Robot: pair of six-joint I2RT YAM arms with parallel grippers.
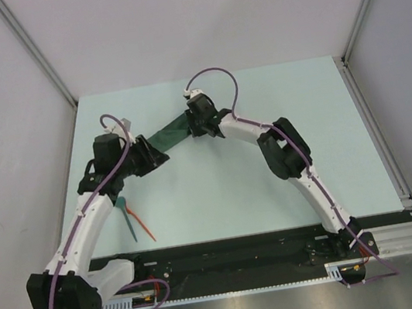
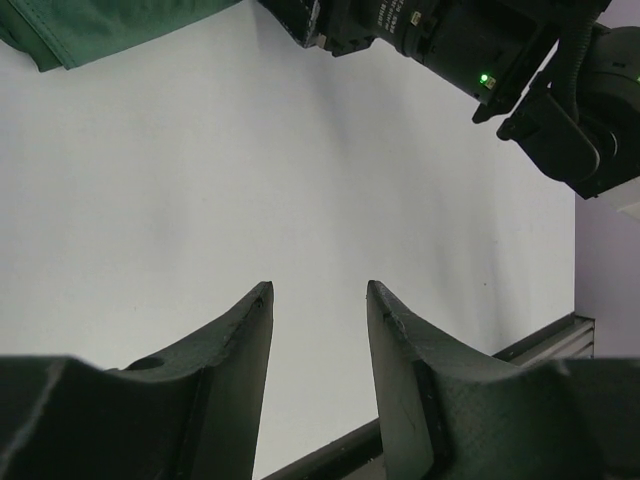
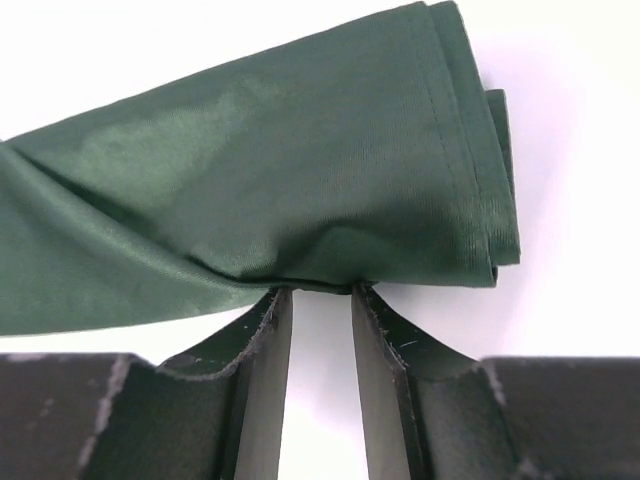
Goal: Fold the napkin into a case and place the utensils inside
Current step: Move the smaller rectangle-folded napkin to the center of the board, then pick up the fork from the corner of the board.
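From above, the dark green soft cloth napkin (image 1: 170, 135), folded to a long narrow strip, lies slanted on the pale blue-green surface (image 1: 227, 190) between the two arms. Its far end is at the right gripper (image 1: 200, 124) and its near end is just beside the left gripper (image 1: 151, 154). The two slender plastic utensils (image 1: 134, 221), one teal and one orange-red, lie close together near the left arm, well apart from the napkin (the arm hides a part of them). In the left wrist view, the left gripper has its fingers (image 2: 245, 340) spread, with only bare surface between them. One corner of the napkin shows at the top left. In the right wrist view, the fingers (image 3: 270, 330) of the right gripper stand a little apart with the puckered edge of the napkin at their tips, and wrinkles run out from this point.
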